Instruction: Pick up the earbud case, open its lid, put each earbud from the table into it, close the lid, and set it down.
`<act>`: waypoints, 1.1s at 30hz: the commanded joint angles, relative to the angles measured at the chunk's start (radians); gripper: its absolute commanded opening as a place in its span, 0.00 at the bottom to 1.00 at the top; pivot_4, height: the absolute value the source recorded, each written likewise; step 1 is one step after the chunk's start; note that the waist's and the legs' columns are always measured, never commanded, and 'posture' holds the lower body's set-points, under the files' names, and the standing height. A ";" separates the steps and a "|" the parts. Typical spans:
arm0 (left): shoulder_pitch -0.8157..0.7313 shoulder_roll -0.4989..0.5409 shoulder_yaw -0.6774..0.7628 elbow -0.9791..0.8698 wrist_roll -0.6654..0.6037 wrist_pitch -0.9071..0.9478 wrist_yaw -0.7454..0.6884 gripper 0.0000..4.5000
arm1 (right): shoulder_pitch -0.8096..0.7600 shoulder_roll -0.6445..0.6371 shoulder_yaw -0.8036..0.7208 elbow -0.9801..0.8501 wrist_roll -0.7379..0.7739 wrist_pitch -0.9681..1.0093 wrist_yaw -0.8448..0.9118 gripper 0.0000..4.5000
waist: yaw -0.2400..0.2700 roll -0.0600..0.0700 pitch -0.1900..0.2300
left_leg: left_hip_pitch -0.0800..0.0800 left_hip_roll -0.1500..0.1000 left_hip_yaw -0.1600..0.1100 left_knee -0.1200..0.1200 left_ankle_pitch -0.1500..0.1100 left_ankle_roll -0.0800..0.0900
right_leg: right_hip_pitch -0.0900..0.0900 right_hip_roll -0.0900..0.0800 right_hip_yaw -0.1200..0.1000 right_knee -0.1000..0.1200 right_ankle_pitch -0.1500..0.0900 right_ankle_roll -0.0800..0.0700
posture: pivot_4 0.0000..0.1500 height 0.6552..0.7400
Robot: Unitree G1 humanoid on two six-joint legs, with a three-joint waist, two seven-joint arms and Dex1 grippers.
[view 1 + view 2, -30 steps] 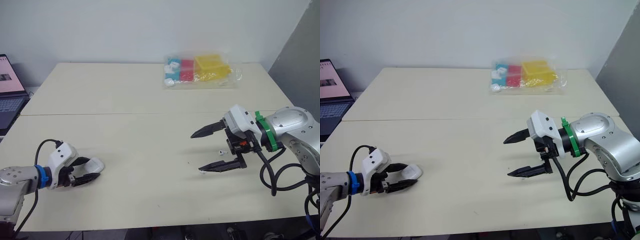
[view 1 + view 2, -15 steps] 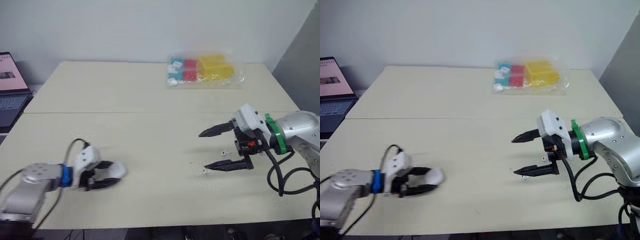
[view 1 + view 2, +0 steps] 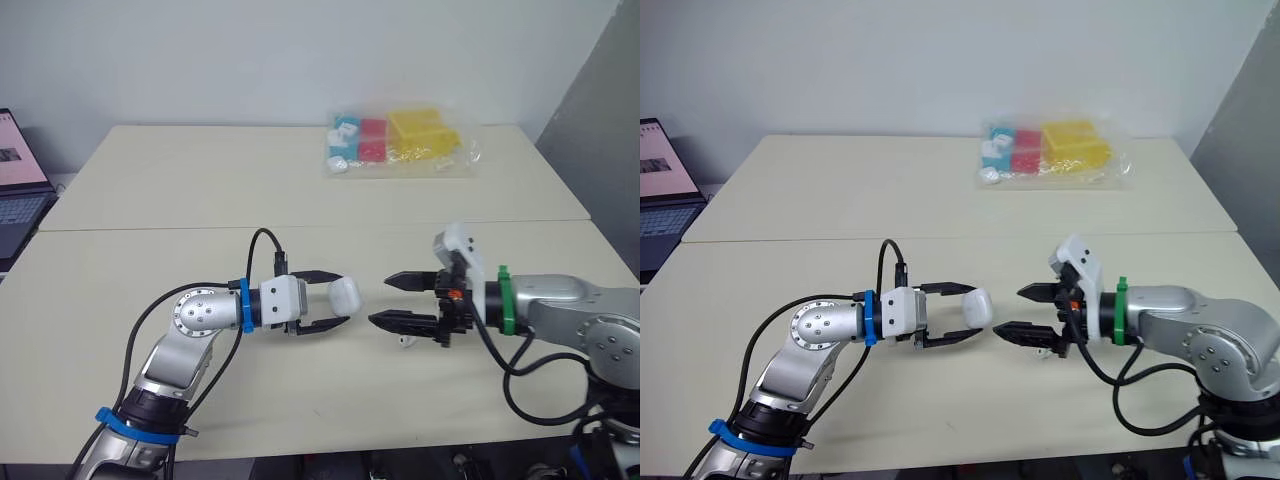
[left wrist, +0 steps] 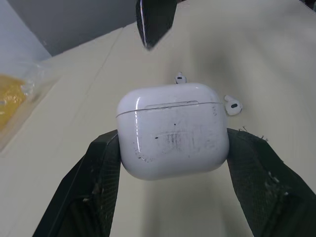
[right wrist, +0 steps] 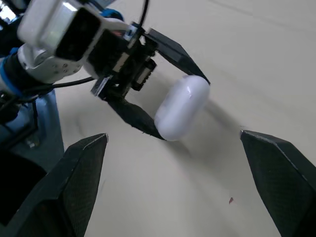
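Earbud case [image 4: 173, 129] has been carried from the left of the surface [image 3: 300, 200] to its middle, pinched between the left gripper's [image 3: 343, 298] fingers, lid closed. The right gripper [image 3: 380, 300], fingers spread, has swung in to face it, so handing over the case comes next. What seem to be both earbuds [image 4: 232, 105] lie on the surface below.

The edge cuts off the laptop [image 3: 20, 200], and the right hand [image 3: 380, 300] half hides 1 earbud [image 3: 404, 341].
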 commanded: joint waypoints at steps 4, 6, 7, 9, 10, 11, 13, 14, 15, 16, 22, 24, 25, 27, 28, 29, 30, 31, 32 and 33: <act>-0.050 -0.034 -0.020 0.052 0.041 -0.151 0.045 0.62 | -0.057 0.127 -0.064 0.052 0.110 0.113 -0.205 1.00 | -0.004 0.000 0.000 | 0.000 0.000 0.000 0.000 0.000 0.000 | -0.001 0.001 -0.001 -0.001 0.000 0.000 | 1.00 1.00; -0.058 -0.038 -0.022 0.064 0.044 -0.172 0.051 0.62 | -0.051 0.156 -0.072 0.063 0.126 0.125 -0.239 1.00 | -0.005 0.000 0.000 | 0.000 0.000 0.000 0.000 0.000 0.000 | -0.001 0.003 -0.001 -0.001 0.000 0.000 | 1.00 1.00; -0.060 -0.039 -0.023 0.068 0.048 -0.184 0.056 0.62 | -0.048 0.169 -0.079 0.068 0.136 0.126 -0.255 1.00 | -0.006 0.000 0.000 | -0.001 0.000 0.000 0.000 0.000 0.000 | -0.001 0.003 -0.001 -0.001 0.000 0.000 | 1.00 1.00; -0.068 -0.044 -0.020 0.062 0.039 -0.177 0.064 0.62 | -0.043 0.197 -0.089 0.094 0.158 0.130 -0.283 1.00 | -0.006 0.000 0.000 | -0.001 0.000 0.000 0.000 0.000 0.000 | -0.001 0.003 -0.001 -0.001 0.000 0.001 | 1.00 1.00; -0.070 -0.045 -0.020 0.061 0.036 -0.172 0.066 0.62 | -0.044 0.203 -0.092 0.100 0.167 0.134 -0.293 1.00 | -0.007 0.000 0.000 | -0.001 0.000 0.000 0.000 0.000 0.000 | -0.001 0.004 -0.001 -0.001 0.000 0.001 | 1.00 1.00; -0.071 -0.045 -0.020 0.060 0.034 -0.170 0.068 0.62 | -0.044 0.207 -0.094 0.104 0.175 0.136 -0.302 1.00 | -0.007 0.000 0.000 | -0.001 0.001 0.000 0.000 0.000 0.000 | -0.001 0.004 -0.001 -0.001 0.000 0.001 | 1.00 1.00; -0.076 -0.046 -0.020 0.051 0.028 -0.168 0.073 0.62 | -0.047 0.221 -0.096 0.129 0.187 0.135 -0.323 1.00 | -0.007 0.000 0.000 | -0.001 0.001 0.000 0.000 0.000 0.000 | -0.001 0.004 -0.001 -0.001 0.000 0.001 | 1.00 1.00; -0.078 -0.046 -0.021 0.045 0.024 -0.163 0.072 0.62 | -0.049 0.227 -0.097 0.142 0.192 0.133 -0.333 1.00 | -0.007 0.000 0.000 | -0.001 0.001 0.000 0.000 0.000 0.000 | -0.001 0.004 -0.001 -0.001 0.000 0.001 | 1.00 1.00; -0.080 -0.048 -0.021 0.036 0.023 -0.155 0.077 0.62 | -0.051 0.238 -0.099 0.157 0.205 0.128 -0.341 1.00 | -0.008 0.000 0.000 | -0.001 0.001 0.000 0.000 0.000 0.000 | -0.001 0.004 -0.001 -0.001 0.000 0.001 | 1.00 1.00; -0.081 -0.049 -0.021 0.029 0.023 -0.149 0.080 0.62 | -0.053 0.245 -0.101 0.166 0.217 0.125 -0.349 1.00 | -0.008 0.000 0.000 | -0.001 0.001 0.000 0.000 0.000 0.000 | -0.001 0.004 -0.001 -0.001 0.000 0.001 | 1.00 1.00; -0.089 -0.043 -0.024 0.023 0.027 -0.157 0.073 0.62 | -0.077 0.251 -0.111 0.213 0.271 0.115 -0.384 0.71 | -0.008 0.000 0.000 | -0.001 0.001 0.000 0.000 0.000 0.000 | -0.001 0.005 -0.001 -0.001 0.000 0.001 | 1.00 1.00; -0.090 -0.048 -0.021 0.016 0.017 -0.141 0.076 0.62 | -0.076 0.247 -0.112 0.216 0.294 0.112 -0.387 0.54 | -0.009 0.000 0.000 | -0.001 0.001 0.000 0.000 0.000 0.000 | -0.001 0.005 -0.001 -0.001 0.000 0.001 | 1.00 1.00; -0.090 -0.048 -0.021 0.016 0.016 -0.142 0.076 0.62 | -0.076 0.246 -0.112 0.220 0.305 0.109 -0.394 0.46 | -0.009 0.000 0.000 | -0.001 0.001 0.000 0.000 0.000 0.000 | -0.001 0.005 -0.001 -0.001 0.000 0.001 | 1.00 1.00; -0.091 -0.053 -0.018 0.013 0.010 -0.134 0.080 0.62 | -0.074 0.240 -0.110 0.226 0.330 0.107 -0.401 0.29 | -0.009 0.000 0.000 | -0.001 0.001 0.000 -0.001 0.000 0.000 | -0.001 0.005 -0.001 -0.002 0.000 0.001 | 1.00 1.00; -0.091 -0.056 -0.016 0.014 0.012 -0.134 0.086 0.62 | -0.073 0.237 -0.107 0.229 0.342 0.107 -0.407 0.20 | -0.009 0.000 0.000 | -0.001 0.001 0.000 0.000 0.000 0.000 | -0.001 0.005 -0.001 -0.002 0.000 0.001 | 1.00 1.00; -0.092 -0.056 -0.016 0.015 0.015 -0.138 0.088 0.62 | -0.073 0.232 -0.104 0.231 0.355 0.106 -0.411 0.16 | -0.009 0.000 0.000 | -0.001 0.001 0.000 0.000 0.000 0.000 | -0.001 0.005 -0.001 -0.002 0.000 0.001 | 1.00 1.00; -0.093 -0.055 -0.017 0.016 0.018 -0.143 0.089 0.62 | -0.073 0.228 -0.100 0.233 0.366 0.102 -0.416 0.17 | -0.009 0.000 0.000 | -0.001 0.001 0.000 0.000 0.000 0.000 | -0.001 0.005 -0.001 -0.002 0.000 0.001 | 1.00 1.00; -0.093 -0.057 -0.017 0.017 0.020 -0.144 0.093 0.62 | -0.072 0.225 -0.096 0.236 0.383 0.098 -0.424 0.17 | -0.009 0.000 0.000 | -0.001 0.001 0.000 0.000 0.000 0.000 | -0.001 0.005 -0.001 -0.002 0.000 0.001 | 1.00 1.00; -0.092 -0.058 -0.018 0.018 0.022 -0.148 0.096 0.62 | -0.070 0.221 -0.091 0.236 0.400 0.092 -0.430 0.17 | -0.009 0.000 0.000 | -0.001 0.001 0.000 0.000 0.000 0.000 | -0.001 0.005 -0.001 -0.002 0.000 0.001 | 1.00 1.00; -0.091 -0.059 -0.018 0.017 0.023 -0.150 0.098 0.62 | -0.069 0.216 -0.086 0.236 0.415 0.087 -0.437 0.17 | -0.009 0.000 0.000 | -0.001 0.001 0.000 -0.001 0.000 0.000 | -0.001 0.005 -0.001 -0.002 0.000 0.001 | 1.00 1.00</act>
